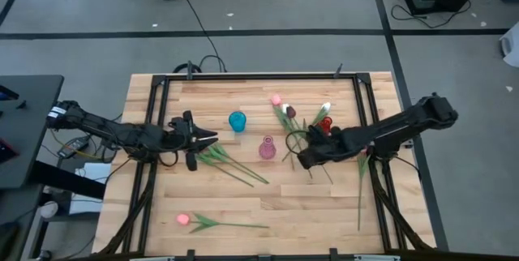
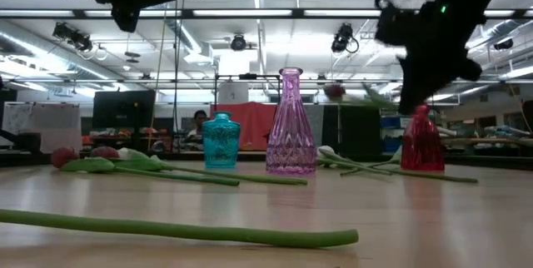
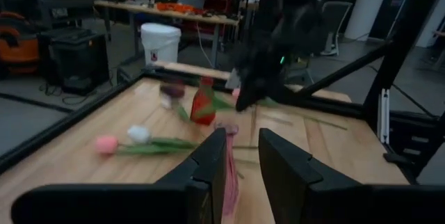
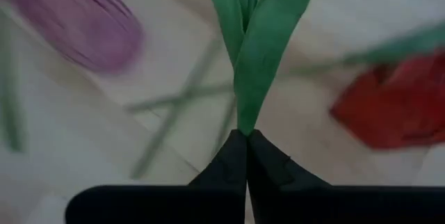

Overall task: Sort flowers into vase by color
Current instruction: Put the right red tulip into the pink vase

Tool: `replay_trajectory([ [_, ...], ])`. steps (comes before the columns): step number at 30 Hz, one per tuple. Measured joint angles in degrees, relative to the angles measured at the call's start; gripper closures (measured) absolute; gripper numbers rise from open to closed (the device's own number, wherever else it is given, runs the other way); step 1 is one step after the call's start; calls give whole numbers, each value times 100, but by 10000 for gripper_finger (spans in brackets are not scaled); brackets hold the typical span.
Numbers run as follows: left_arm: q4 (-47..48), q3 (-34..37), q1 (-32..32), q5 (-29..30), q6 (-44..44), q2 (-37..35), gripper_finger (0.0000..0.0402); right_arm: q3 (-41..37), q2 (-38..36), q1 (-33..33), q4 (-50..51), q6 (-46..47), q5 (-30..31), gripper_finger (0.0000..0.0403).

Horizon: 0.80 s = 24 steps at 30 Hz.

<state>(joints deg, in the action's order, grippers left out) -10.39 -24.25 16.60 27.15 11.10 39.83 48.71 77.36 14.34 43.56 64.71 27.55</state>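
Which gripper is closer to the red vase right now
Right. The right gripper, shut on a flower stem, is just beside the red vase; the left gripper waits beyond the teal vase.

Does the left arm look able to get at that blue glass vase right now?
Probably yes: the left tool hovers just beside the small blue glass vase, with bare wood between them. The right tool is busy farther off, pinching a green flower stem.
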Motion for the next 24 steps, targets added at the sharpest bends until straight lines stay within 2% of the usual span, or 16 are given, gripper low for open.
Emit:
replay_trajectory([
  [4, -56, 18, 0, 28, -45, 97, 310, 0, -553, 176, -705, -974, 908, 392],
  [8, -252, 18, -2, 510, -718, 161, 310, 0, -889, 203, -2345, -2675, 1496, 392],
  [12, -578, 18, -15, 1151, -1497, 191, 310, 0, -917, 59, -4586, -4779, 1203, 392],
  [16, -893, 18, -15, 1356, -1677, 190, 310, 4, -704, -99, -6456, -6048, 421, 392],
  [19, -986, 18, -15, 1314, -1559, 191, 310, 4, -389, -175, -7304, -6587, 99, 392],
  [24, -958, 18, -15, 1304, -1503, 195, 310, 4, 145, -312, -8044, -7304, 88, 392],
])
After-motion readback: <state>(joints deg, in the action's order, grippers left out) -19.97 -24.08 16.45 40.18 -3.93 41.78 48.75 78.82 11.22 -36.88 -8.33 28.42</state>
